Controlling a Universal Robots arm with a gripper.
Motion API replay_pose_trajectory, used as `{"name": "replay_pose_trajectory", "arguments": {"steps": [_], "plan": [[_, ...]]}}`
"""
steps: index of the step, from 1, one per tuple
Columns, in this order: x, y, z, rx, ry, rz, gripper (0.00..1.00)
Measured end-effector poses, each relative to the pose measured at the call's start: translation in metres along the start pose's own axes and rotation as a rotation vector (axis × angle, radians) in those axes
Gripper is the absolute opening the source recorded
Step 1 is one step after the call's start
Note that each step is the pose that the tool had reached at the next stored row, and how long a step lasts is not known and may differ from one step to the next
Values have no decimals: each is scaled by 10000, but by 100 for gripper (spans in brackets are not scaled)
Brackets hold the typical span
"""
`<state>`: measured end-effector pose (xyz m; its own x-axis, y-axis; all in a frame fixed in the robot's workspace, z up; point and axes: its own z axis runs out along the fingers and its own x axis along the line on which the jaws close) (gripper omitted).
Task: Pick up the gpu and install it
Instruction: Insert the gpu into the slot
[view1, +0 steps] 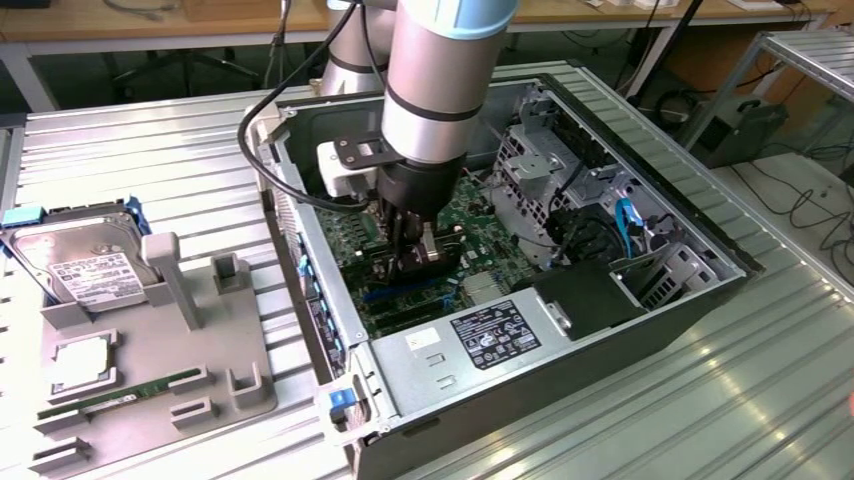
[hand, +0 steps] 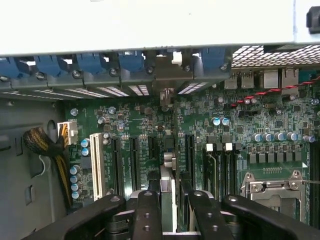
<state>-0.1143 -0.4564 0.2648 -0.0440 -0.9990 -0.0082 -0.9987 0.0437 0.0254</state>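
Observation:
Inside the open computer case (view1: 694, 300) my gripper (view1: 411, 262) reaches down to the green motherboard (view1: 467, 215). It is shut on the gpu (view1: 430, 245), a dark thin card held on edge just above the board. The wrist view looks along the card: the gpu (hand: 170, 192) runs edge-on between the black fingers (hand: 147, 215) toward the rear slot openings (hand: 167, 92). The gripper (hand: 170, 222) holds it over the black expansion slots (hand: 134, 162). Whether the card's edge sits in a slot I cannot tell.
A grey holder tray (view1: 147, 370) at the exterior view's left carries a hard drive (view1: 80, 262), a processor (view1: 83, 365) and a green memory stick (view1: 120, 395). In the case are the power supply (view1: 487, 335), a drive cage (view1: 534, 170), a cable bundle (hand: 45, 145) and the processor socket (hand: 272, 187).

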Motion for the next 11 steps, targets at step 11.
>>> {"name": "replay_pose_trajectory", "arguments": {"steps": [11], "plan": [[-36, 3, 3, -2, 4, -62, 27]]}}
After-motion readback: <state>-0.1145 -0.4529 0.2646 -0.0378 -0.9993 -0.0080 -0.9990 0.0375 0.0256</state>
